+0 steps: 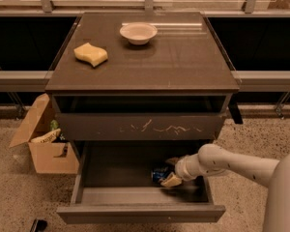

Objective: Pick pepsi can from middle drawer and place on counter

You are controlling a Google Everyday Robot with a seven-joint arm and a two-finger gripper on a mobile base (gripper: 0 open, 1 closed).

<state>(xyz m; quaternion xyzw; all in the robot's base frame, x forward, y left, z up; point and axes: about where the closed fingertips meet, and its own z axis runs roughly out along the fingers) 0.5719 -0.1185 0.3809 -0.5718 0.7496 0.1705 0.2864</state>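
Observation:
The pepsi can (159, 173), small and blue, lies on the floor of the open middle drawer (140, 212), right of centre. My gripper (169, 171) reaches into the drawer from the right. It is open, with one pale finger (172, 161) behind the can's right end and the other (171, 181) in front of it. The can's right end sits at the mouth of the gripper; I cannot tell if they touch. The counter (183, 57) is the dark brown top of the cabinet above.
A pale bowl (138, 33) and a yellow sponge (91, 54) sit on the counter. The drawer front with pale scratches (140, 126) overhangs the open drawer. An open cardboard box (43, 139) stands on the floor at the left. My arm (241, 164) crosses the drawer's right side.

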